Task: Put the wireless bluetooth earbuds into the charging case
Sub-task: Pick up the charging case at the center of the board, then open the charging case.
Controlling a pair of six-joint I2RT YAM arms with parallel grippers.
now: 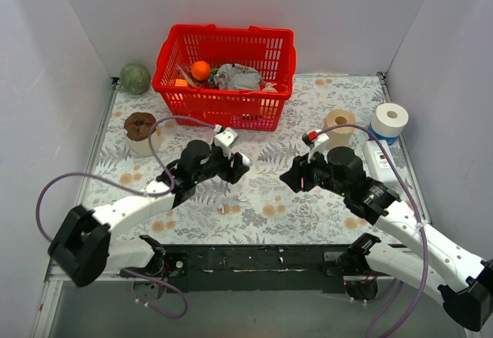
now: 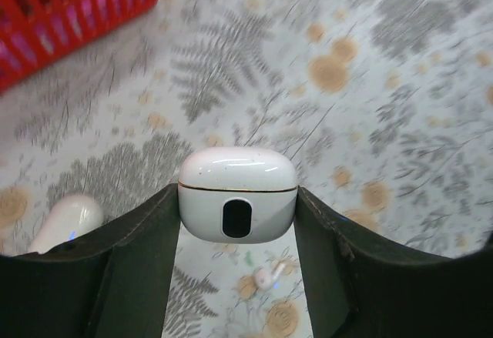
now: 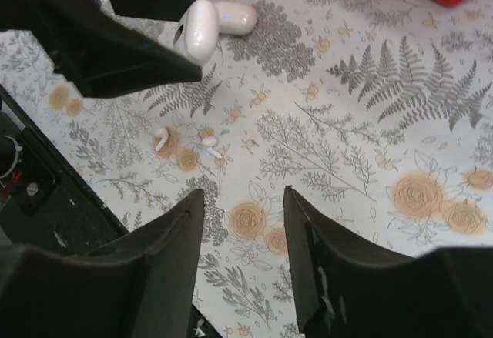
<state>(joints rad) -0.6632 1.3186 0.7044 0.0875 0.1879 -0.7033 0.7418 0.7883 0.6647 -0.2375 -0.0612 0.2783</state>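
Note:
My left gripper (image 1: 239,167) is shut on a white oval charging case (image 2: 237,194), held by its sides above the floral cloth with its lid closed. The case also shows in the right wrist view (image 3: 196,30). Two tiny white earbuds lie on the cloth below and between the arms (image 1: 224,209), (image 1: 239,198). One earbud (image 2: 268,276) shows under the held case. Both show in the right wrist view (image 3: 160,139), (image 3: 209,144). My right gripper (image 3: 243,199) is open and empty, hovering to the right of the earbuds (image 1: 291,178).
A second white oval case (image 3: 235,17) lies on the cloth beyond the left gripper, also in the left wrist view (image 2: 65,222). A red basket (image 1: 223,103) of items stands at the back. Paper rolls (image 1: 340,122), (image 1: 389,118) stand back right, a cup (image 1: 141,134) back left.

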